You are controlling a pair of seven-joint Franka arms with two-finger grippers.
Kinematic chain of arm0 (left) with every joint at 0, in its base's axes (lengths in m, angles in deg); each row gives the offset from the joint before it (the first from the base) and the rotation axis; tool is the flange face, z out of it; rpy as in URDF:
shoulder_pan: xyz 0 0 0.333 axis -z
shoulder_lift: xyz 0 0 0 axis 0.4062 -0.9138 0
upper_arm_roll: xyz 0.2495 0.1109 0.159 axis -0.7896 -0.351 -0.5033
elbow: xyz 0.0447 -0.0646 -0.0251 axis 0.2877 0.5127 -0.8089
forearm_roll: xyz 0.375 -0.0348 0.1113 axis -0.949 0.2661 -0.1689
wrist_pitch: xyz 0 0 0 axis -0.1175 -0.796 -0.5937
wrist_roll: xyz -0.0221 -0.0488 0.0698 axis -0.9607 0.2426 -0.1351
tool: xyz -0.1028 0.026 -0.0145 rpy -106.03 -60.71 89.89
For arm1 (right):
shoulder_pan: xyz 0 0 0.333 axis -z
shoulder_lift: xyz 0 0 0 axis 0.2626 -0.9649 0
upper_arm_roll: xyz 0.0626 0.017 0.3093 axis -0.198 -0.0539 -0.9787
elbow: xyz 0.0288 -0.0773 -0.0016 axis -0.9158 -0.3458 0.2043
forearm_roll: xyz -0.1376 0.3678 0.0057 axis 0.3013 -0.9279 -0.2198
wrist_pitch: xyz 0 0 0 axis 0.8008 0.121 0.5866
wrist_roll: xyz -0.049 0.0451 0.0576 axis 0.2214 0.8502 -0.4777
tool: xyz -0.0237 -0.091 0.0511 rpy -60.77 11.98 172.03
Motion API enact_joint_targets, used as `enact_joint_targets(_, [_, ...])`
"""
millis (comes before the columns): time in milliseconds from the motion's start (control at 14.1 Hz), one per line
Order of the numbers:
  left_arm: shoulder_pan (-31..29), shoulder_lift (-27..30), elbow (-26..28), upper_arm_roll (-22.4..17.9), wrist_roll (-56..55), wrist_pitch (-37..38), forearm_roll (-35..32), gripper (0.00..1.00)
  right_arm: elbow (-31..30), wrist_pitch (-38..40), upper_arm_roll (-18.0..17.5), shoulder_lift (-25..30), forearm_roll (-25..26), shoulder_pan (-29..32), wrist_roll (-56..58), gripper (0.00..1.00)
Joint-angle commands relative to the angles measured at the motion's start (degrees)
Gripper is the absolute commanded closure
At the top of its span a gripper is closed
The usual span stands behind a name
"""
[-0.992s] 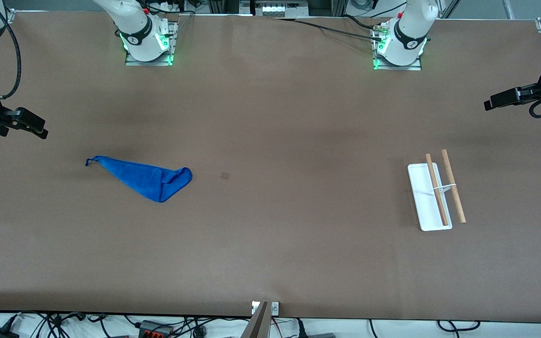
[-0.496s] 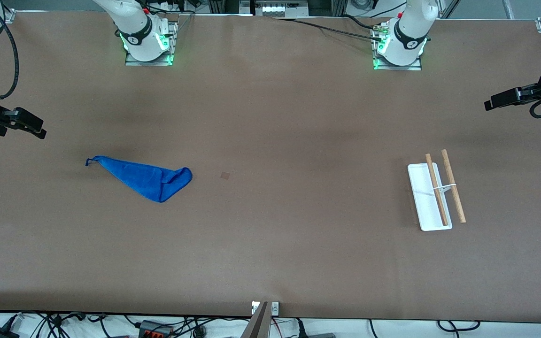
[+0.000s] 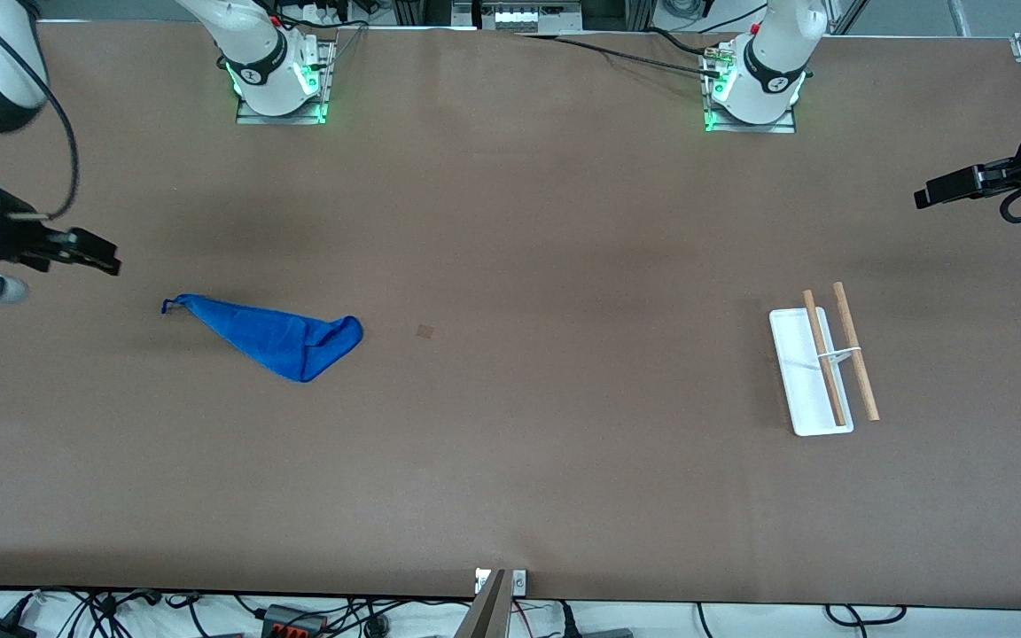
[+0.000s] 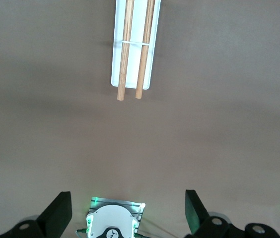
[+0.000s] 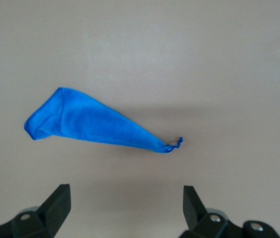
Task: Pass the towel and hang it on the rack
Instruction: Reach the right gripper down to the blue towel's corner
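I can read no word, number or brand on anything around me; the only marks are small round black-and-white emblems on the collars of my two arm bases [image 3: 255, 75] [image 3: 775, 84], too small for me to make out, and the same emblem on the base [image 4: 112, 232] under my left wrist camera, where it shows only as a curved figure and not as letters

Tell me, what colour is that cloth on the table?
The towel is bright royal blue, clearest in the right wrist view.
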Motion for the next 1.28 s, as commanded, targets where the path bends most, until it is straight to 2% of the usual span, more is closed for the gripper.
enact_joint_targets(0, [-0.35, -0.63, -1.71, -0.15, 0.94, 1.34, 1.13, 0.0, 1.17, 0.14, -0.4, -5.22, -0.21, -2.95, 0.28, 0.0])
enact_joint_targets(708, [-0.53, -0.72, -1.62, -0.15, 1.02, 1.34, 1.21, 0.0, 1.52, -2.67, -0.49, -21.47, -0.56, -11.22, 0.89, 0.0])
enact_joint_targets(921, [-0.62, -0.63, -1.62, -0.15, 0.94, 1.34, 1.21, 0.0, 1.35, -6.53, -0.49, -24.82, -0.65, -12.45, 0.37, 0.0])
enact_joint_targets(1204, [-0.62, -0.72, -1.62, -0.15, 0.94, 1.34, 1.3, 0.0, 1.44, -10.66, -0.49, -28.16, -6.26, -12.8, 0.19, 0.08])
